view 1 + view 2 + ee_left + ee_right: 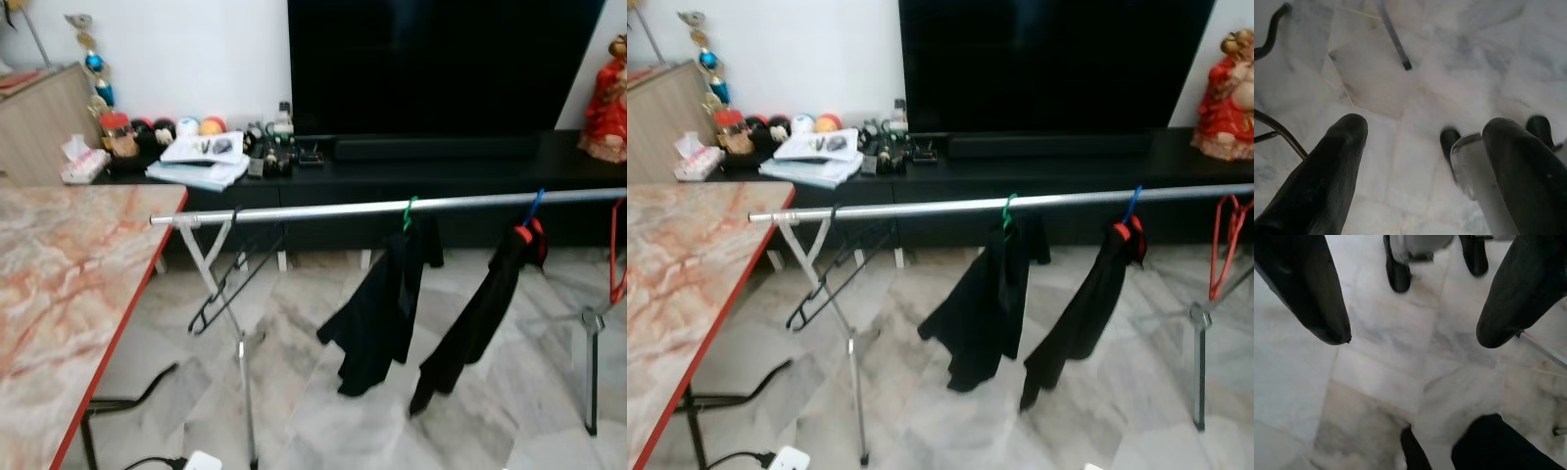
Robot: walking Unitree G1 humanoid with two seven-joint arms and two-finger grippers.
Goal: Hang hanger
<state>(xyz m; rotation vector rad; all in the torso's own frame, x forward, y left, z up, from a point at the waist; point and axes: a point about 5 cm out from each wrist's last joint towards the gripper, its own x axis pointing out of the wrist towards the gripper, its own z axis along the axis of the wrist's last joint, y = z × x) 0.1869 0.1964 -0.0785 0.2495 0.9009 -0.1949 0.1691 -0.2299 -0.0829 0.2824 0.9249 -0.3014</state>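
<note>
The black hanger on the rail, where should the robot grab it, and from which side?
Probably the long straight bottom bar of the black hanger, coming from the front. It hangs empty and tilted near the left end of the rail, beside the rack's leg, so that bar is bare and thin enough for the fingers to close around. The hook on the rail is tighter to reach.

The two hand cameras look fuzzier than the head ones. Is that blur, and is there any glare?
Left eye view: fairly sharp, evenly lit; the rail and black garments are crisp, with soft sheen on the marble floor. Left wrist view: the near black fingers are soft, floor hazy. Right wrist view: fingers blurred too, with no hard glare.
</note>
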